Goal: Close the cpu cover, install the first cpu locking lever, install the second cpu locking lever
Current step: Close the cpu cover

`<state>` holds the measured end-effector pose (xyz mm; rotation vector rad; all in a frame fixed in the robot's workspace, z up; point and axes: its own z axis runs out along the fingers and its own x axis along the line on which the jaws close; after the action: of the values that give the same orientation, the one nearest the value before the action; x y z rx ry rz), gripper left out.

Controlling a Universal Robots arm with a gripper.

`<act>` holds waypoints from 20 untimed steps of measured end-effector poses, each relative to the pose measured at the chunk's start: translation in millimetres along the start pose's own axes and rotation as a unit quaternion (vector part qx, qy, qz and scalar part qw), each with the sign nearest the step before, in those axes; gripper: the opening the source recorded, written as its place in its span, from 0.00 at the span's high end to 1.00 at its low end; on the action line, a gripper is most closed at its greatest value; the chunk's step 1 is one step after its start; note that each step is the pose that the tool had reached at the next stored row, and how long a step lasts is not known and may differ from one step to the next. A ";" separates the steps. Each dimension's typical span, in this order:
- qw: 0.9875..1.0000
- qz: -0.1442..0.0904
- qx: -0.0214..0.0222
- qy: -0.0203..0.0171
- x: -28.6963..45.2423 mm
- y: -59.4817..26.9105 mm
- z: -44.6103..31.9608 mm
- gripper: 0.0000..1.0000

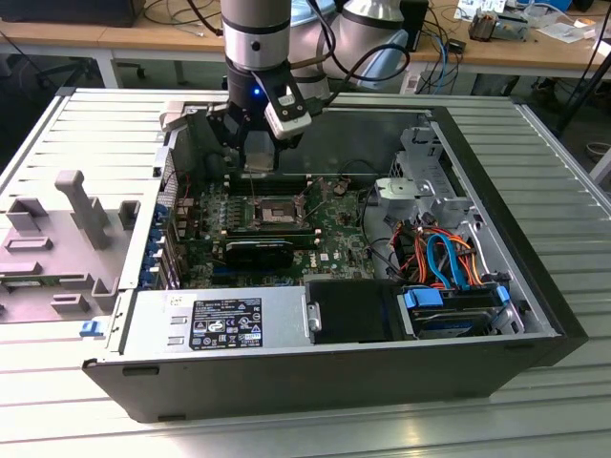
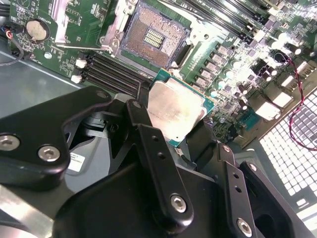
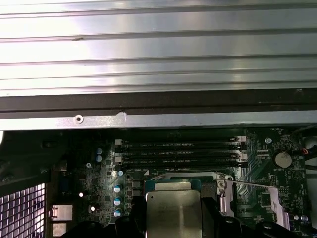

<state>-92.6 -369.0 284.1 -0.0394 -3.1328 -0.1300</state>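
Silvery cpu cover point(image 3: 275, 202), open, beside bare socket point(image 3: 171, 179)

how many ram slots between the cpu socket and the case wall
4. The ram slots lie side by side as black strips in the first wrist view, parallel to the case wall; the chip in front may hide others.
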 end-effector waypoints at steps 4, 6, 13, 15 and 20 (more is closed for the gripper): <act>1.000 0.000 0.000 0.000 0.0 -0.1 0.6 0.45; 1.000 0.000 0.000 0.000 0.0 -0.2 0.9 0.45; 1.000 0.000 0.001 0.000 0.0 -0.5 1.8 0.45; 1.000 0.000 0.001 0.000 0.0 -0.5 2.1 0.45; 1.000 0.000 0.004 0.000 -0.1 -0.9 4.3 0.45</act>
<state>-92.5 -369.5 279.7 -0.0393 -3.1335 -0.1169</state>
